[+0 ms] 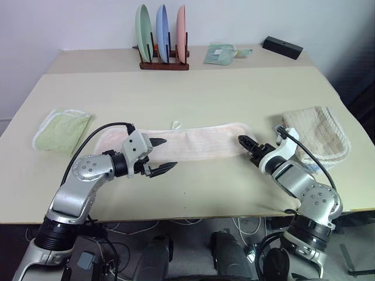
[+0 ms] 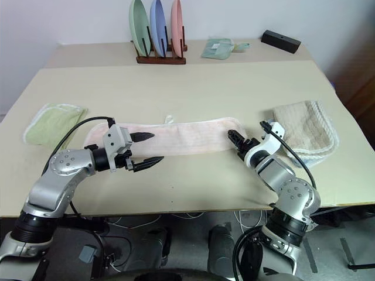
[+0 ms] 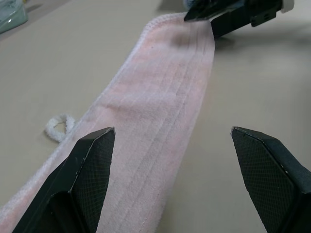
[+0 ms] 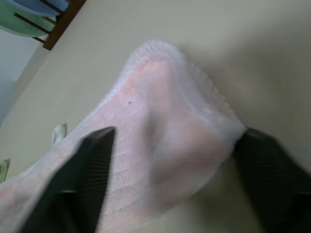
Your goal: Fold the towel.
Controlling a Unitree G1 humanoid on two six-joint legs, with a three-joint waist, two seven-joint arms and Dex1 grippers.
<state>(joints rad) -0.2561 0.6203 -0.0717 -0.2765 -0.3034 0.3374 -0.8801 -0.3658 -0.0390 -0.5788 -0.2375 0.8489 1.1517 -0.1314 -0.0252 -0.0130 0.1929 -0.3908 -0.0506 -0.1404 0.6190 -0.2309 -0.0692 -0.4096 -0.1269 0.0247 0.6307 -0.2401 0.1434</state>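
Observation:
The pale pink towel [image 1: 193, 143] lies flat as a long strip across the table's middle, with its small loop [image 1: 175, 124] on the far edge. My left gripper [image 1: 170, 153] hovers open over the towel's left part, one finger above the cloth and the other past its near edge. In the left wrist view the towel runs away between the wide-set fingers [image 3: 92, 160]. My right gripper [image 1: 243, 140] is at the towel's right end. In the right wrist view that end bulges up, between the two still-open fingers [image 4: 92, 160].
A light green cloth [image 1: 60, 129] lies at the left, a beige ribbed towel [image 1: 316, 134] at the right behind my right arm. At the back stand a rack of plates [image 1: 164, 55], a small green packet [image 1: 220, 54] and a black box [image 1: 282, 47].

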